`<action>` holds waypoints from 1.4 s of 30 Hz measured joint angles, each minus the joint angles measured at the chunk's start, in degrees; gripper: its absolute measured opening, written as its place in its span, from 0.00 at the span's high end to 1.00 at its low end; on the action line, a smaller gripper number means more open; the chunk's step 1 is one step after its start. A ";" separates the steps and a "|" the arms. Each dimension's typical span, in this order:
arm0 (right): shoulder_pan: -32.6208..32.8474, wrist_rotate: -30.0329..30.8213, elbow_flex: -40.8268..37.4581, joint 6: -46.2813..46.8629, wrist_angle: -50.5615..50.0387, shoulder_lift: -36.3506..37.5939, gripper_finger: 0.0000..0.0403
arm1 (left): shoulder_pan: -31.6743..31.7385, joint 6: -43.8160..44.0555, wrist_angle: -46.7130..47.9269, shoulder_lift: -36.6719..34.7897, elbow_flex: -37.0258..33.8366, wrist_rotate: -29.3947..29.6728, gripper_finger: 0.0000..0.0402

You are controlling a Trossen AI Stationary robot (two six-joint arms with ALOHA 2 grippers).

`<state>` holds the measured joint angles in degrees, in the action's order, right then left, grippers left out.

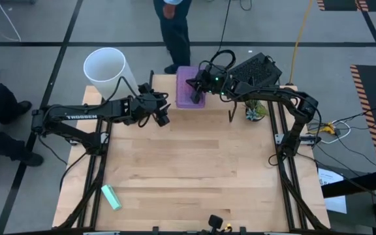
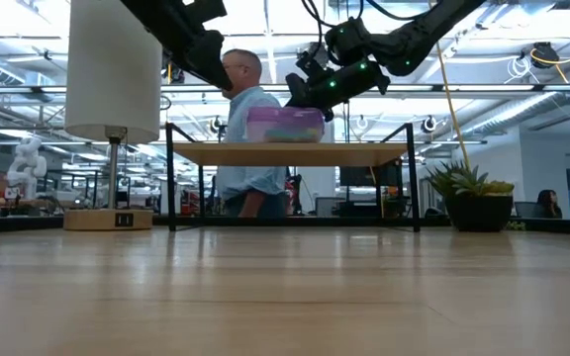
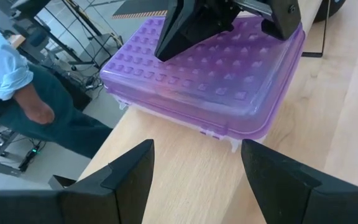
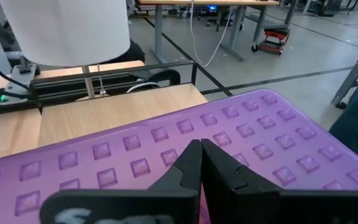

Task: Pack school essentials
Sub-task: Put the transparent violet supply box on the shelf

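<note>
Your right gripper (image 1: 195,89) sits at the far edge of the table, directly over the translucent purple plastic case with the studded lid (image 1: 189,87). In the right wrist view its two dark fingers (image 4: 194,163) are pressed together with no gap, tips down on the purple lid (image 4: 166,149), holding nothing between them. The left wrist view shows the same dark fingers (image 3: 185,28) resting on the top of the case (image 3: 229,81).

Your left gripper (image 1: 160,112) hangs just left of and slightly nearer than the case, pointed toward it. Its fingers (image 3: 126,177) are spread wide apart and empty, with bare wood between them and the case a little way beyond.

The case lies flat with its lid facing up on the light wooden tabletop (image 1: 194,170), at the far edge and about mid-width. In the low view, coloured contents show faintly through its wall (image 2: 285,124), but you cannot tell which items they are.

A white cylindrical lamp shade (image 1: 104,66) stands at the far left corner, and a small potted green plant (image 1: 254,111) sits to the right of the case. A mint-green flat bar (image 1: 111,196) lies alone near the left near corner. A person in a light blue shirt (image 2: 250,133) stands just beyond the far edge.
</note>
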<state>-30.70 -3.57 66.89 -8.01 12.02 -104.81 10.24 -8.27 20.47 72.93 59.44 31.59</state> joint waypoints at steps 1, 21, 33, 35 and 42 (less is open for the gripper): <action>-0.02 -0.07 -0.02 -0.02 -0.14 0.00 1.00 | 0.00 -0.13 0.01 0.00 0.00 0.00 0.39; -0.40 -5.56 -1.07 -0.12 2.78 7.98 1.00 | 0.00 -0.14 0.28 -0.02 0.00 0.02 0.39; -0.93 -5.71 -1.16 1.38 8.60 8.39 1.00 | 0.00 -0.29 0.28 -0.02 0.00 0.04 0.39; -1.18 -5.64 -1.16 1.93 9.59 8.83 1.00 | 0.00 -0.25 0.28 -0.02 0.00 0.04 0.39; -1.29 -6.84 -1.16 2.17 10.52 12.28 1.00 | 0.00 -0.31 0.23 -0.02 0.00 0.02 0.39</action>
<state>-31.99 -10.41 65.73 -5.84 22.54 -92.54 10.24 -8.58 20.71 72.90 59.44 31.62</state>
